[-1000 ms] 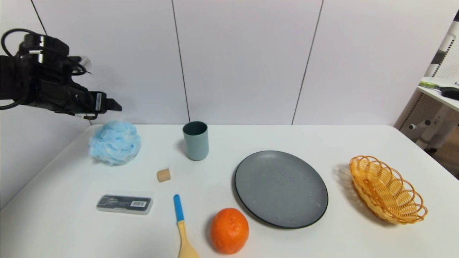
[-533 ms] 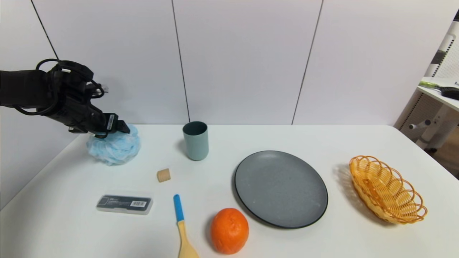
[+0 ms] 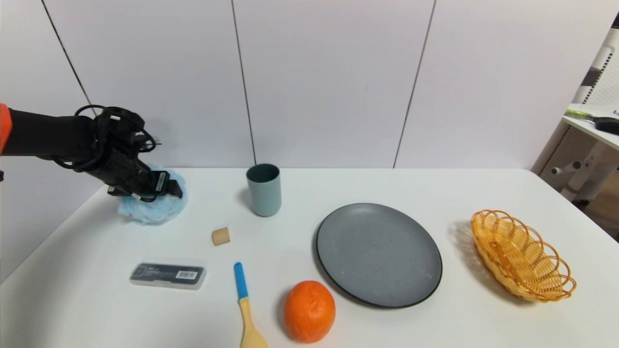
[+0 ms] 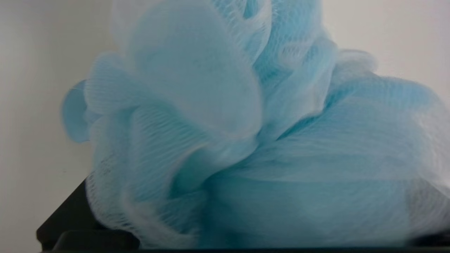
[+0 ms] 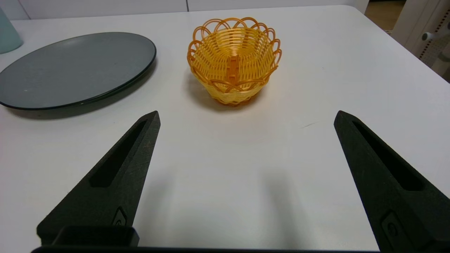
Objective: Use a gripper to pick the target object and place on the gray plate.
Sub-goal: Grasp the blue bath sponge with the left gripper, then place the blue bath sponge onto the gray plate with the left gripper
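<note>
The left hand (image 3: 159, 191) presses into the one blue pouf (image 3: 152, 208) at the table's (image 3: 309, 188) far left; whether it grips I cannot tell, mesh filling the left wrist view. One gray plate (image 3: 379, 254) lies mid-table. Only the right wrist view shows the right hand (image 5: 246, 117), spread wide near one basket (image 5: 233, 59).

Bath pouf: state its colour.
The pouf is light blue mesh, clearest in the left wrist view.

Blue pouf (image 3: 154, 209) (squashed), gray plate (image 3: 378, 253) bare
</note>
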`<state>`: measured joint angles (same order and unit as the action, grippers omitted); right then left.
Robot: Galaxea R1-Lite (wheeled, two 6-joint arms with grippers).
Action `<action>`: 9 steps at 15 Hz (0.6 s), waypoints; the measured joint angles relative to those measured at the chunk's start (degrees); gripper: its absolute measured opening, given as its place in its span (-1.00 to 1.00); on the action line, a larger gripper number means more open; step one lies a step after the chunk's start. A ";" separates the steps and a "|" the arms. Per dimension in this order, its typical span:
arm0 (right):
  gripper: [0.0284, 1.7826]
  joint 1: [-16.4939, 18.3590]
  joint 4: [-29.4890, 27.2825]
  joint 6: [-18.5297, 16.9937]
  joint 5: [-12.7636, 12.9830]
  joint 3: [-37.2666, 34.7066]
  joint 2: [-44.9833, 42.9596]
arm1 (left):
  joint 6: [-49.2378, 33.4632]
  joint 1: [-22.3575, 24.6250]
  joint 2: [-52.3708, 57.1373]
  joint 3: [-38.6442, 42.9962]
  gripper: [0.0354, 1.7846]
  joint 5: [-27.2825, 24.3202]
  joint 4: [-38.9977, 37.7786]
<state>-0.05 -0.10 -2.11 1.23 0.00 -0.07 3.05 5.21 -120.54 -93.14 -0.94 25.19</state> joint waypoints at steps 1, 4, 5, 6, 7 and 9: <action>0.92 0.00 0.00 0.00 0.00 0.00 0.00 | 0.00 0.00 -0.74 -0.06 0.89 0.01 -0.09; 0.92 0.00 0.00 0.00 0.00 0.00 0.00 | 0.04 0.00 -2.30 -0.74 0.89 -0.05 -0.09; 0.92 0.00 0.02 0.00 0.00 0.00 0.00 | 0.12 0.00 -2.50 -0.90 0.89 -0.13 0.11; 0.92 0.00 0.00 0.00 -0.02 0.00 0.00 | 0.23 -0.02 -2.52 -0.96 0.70 -0.10 0.24; 0.92 -0.02 0.00 0.00 0.00 0.00 0.00 | 0.52 -0.13 -2.47 -0.91 0.54 -0.07 0.26; 0.92 -0.02 0.00 0.00 0.00 0.00 0.00 | 2.93 -0.24 -2.06 -0.55 0.23 -0.11 0.30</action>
<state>-0.07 -0.10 -2.11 1.23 0.00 -0.07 5.97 4.96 -122.60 -93.68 -1.05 25.49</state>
